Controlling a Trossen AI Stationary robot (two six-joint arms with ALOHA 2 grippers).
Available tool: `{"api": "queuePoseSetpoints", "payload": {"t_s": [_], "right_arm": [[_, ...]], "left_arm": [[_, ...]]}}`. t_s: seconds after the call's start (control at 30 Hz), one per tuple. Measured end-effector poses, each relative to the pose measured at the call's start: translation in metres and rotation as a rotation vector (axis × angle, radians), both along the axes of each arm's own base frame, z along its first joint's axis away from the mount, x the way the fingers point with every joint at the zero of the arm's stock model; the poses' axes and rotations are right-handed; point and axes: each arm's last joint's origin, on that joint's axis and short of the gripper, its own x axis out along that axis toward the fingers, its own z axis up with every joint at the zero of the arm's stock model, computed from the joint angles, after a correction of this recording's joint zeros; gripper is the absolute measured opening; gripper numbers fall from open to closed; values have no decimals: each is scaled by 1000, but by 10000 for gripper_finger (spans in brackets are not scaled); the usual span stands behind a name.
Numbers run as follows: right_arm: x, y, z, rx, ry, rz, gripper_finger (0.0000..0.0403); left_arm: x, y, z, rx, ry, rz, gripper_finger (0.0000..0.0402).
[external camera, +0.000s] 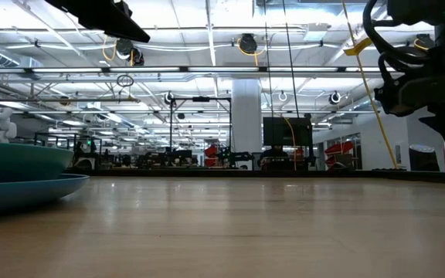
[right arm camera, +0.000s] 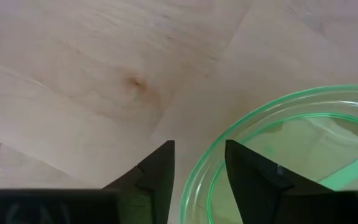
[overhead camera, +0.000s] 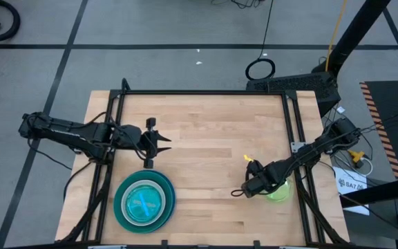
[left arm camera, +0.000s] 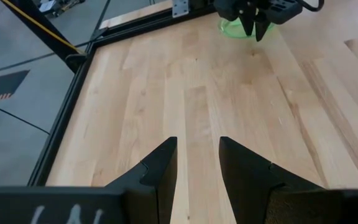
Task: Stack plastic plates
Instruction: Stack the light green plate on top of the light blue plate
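Observation:
A stack of plates (overhead camera: 144, 202) rests on the table's near left part: a large blue plate (external camera: 29, 191) at the bottom, a teal one (external camera: 14, 160) in it, and translucent cyan on top. The lime green plate (overhead camera: 280, 191) lies flat near the right edge, half under my right arm. My right gripper (right arm camera: 199, 155) hovers open above that plate's left rim (right arm camera: 194, 180), clear of the table. My left gripper (left arm camera: 197, 152) is open in the air on the far side of the stack, pointing toward the right. The other plates are out of view.
Black frame rails (overhead camera: 206, 92) run along the table's far, left and right edges. Bare wood (overhead camera: 206, 159) lies between the two grippers in the middle of the table. A yellow tag (overhead camera: 248, 159) sticks out near the right wrist.

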Motion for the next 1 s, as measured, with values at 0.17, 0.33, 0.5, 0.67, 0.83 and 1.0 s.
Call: {"api": "queuePoseSetpoints", "payload": {"t_s": [0.17,0.33,0.5,0.67,0.83,1.0], "right_arm": [[0,-1,0,-20,-13,-1,134],[0,-1,0,-21,-11,-1,134],[0,-1,-6,-28,6,0,134],[3,2,-18,-20,47,33,134],[5,3,-21,-15,45,46,126],[5,3,-21,-13,41,53,101]], "left_arm": [[0,0,0,0,1,0,127],[0,0,0,0,1,0,127],[0,0,0,0,1,0,127],[0,0,0,0,2,0,127],[0,0,0,1,2,0,127],[0,0,0,1,2,0,127]]}}
